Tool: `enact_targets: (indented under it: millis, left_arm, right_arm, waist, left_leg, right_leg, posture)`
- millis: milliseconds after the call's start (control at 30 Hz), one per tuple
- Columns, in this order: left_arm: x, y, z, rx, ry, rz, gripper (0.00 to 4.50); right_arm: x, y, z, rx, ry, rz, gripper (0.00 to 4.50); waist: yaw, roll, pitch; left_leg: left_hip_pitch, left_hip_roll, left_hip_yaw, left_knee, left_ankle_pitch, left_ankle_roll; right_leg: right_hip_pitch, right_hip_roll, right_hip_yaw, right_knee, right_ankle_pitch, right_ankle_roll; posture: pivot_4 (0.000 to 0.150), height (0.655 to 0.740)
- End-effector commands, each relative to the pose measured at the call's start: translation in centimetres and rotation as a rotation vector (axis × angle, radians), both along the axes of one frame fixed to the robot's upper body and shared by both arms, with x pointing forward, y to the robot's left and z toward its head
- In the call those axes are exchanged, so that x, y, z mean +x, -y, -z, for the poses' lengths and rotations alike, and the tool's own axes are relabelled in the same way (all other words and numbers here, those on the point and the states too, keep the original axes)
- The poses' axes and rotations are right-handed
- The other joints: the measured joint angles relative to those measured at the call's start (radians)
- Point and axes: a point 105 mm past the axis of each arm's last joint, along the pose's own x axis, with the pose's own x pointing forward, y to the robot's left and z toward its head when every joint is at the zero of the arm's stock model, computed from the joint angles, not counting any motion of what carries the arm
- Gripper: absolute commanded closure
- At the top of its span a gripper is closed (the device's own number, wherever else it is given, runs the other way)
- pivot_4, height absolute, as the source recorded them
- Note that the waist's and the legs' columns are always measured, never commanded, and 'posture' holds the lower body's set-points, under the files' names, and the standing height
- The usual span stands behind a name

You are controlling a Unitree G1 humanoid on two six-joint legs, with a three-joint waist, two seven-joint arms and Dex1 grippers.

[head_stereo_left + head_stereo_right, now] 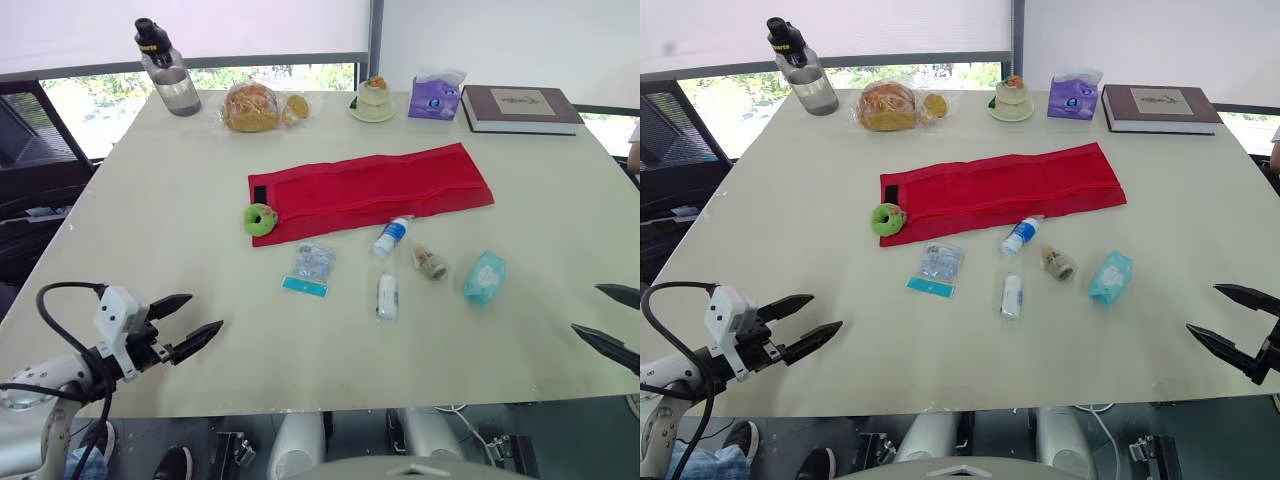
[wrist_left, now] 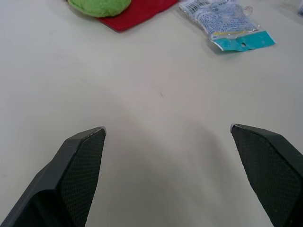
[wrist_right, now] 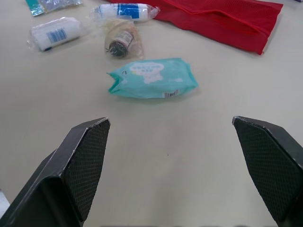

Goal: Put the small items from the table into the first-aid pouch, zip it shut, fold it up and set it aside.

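Middle of pale surface (image 1: 150,200): long red mesh pouch (image 1: 370,190), flat and unfolded. A green round object (image 1: 260,219), kind unclear, sits at the pouch's left end. Small wrapped items lie loose toward the front edge, among them a teal tissue pack (image 3: 151,78); labels unreadable. Left tool (image 1: 205,311) spread, front-left corner. Right tool (image 1: 1203,308) spread, front-right, arm cut off.

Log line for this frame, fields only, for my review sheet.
phase: nothing grasped | red pouch: unfolded flat on table | left gripper: open, empty | right gripper: open, empty, facing teal packet
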Motion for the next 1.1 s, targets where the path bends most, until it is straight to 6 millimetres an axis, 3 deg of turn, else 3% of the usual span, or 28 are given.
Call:
enact_targets:
  millis: [33,200,367,567,767,1067,1100]
  left_arm:
    - [1.0,1.0,-1.4,-0.010,0.043,0.045,0.00]
    - [2.7,3.2,-2.3,-0.030,0.046,0.071,0.00]
    - [4.9,5.5,-2.0,-0.067,-0.055,0.035,0.00]
    - [7.0,9.4,-1.2,-0.171,-0.179,0.070,0.00]
    - [6.8,11.3,0.2,-0.211,-0.378,0.121,0.00]
    - [5.9,13.4,0.5,-0.364,-0.585,0.173,0.00]
    - [5.9,13.6,0.4,-0.380,-0.596,0.177,0.53]
  right_arm:
    - [0.1,-0.2,-1.5,0.019,0.072,-0.005,0.08]
    - [0.4,-2.2,-2.1,0.077,0.103,-0.045,0.08]
    - [0.4,-4.8,-2.2,0.118,0.099,-0.112,0.08]
    - [1.5,-9.4,-3.5,0.176,0.111,-0.182,0.08]
    - [2.2,-11.9,-4.7,0.188,0.154,-0.213,0.08]
    - [2.4,-12.3,-4.7,0.191,0.167,-0.224,0.08]
    - [2.4,-12.3,-4.6,0.190,0.167,-0.225,0.00]
  waist:
    - [0.000,0.000,0.000]
    - [-0.001,0.000,0.000]
    - [-0.001,0.000,0.000]
    - [-0.004,0.000,0.000]
    - [-0.002,0.000,0.000]
    - [0.005,0.000,0.000]
    - [0.004,0.000,0.000]
  left_leg:
    - [0.000,0.000,0.000,0.000,0.000,0.000]
    - [0.000,0.000,0.000,0.001,0.000,0.000]
    - [0.000,0.000,-0.001,0.001,0.000,0.000]
    - [0.000,0.000,-0.002,0.005,0.000,0.000]
    - [0.000,-0.001,-0.003,0.005,0.000,0.000]
    - [0.001,-0.003,-0.004,0.008,0.000,0.000]
    - [0.001,-0.003,-0.004,0.008,0.000,0.000]
  right_leg:
    - [0.000,0.000,0.000,0.000,0.000,0.000]
    - [0.000,0.001,-0.001,0.001,0.000,0.000]
    - [0.001,0.006,-0.001,0.001,0.001,0.002]
    - [0.002,0.007,-0.002,0.002,0.002,0.004]
    - [0.002,0.008,-0.002,0.003,0.003,0.004]
    - [0.007,0.007,-0.003,0.002,0.003,0.004]
    - [0.008,0.007,-0.003,0.002,0.002,0.004]
  posture:
    - [0.150,0.7400]
    - [0.150,0.7400]
    - [0.150,0.7400]
    - [0.150,0.7400]
    - [0.150,0.7400]
    - [0.150,0.7400]
    - [0.150,0.7400]
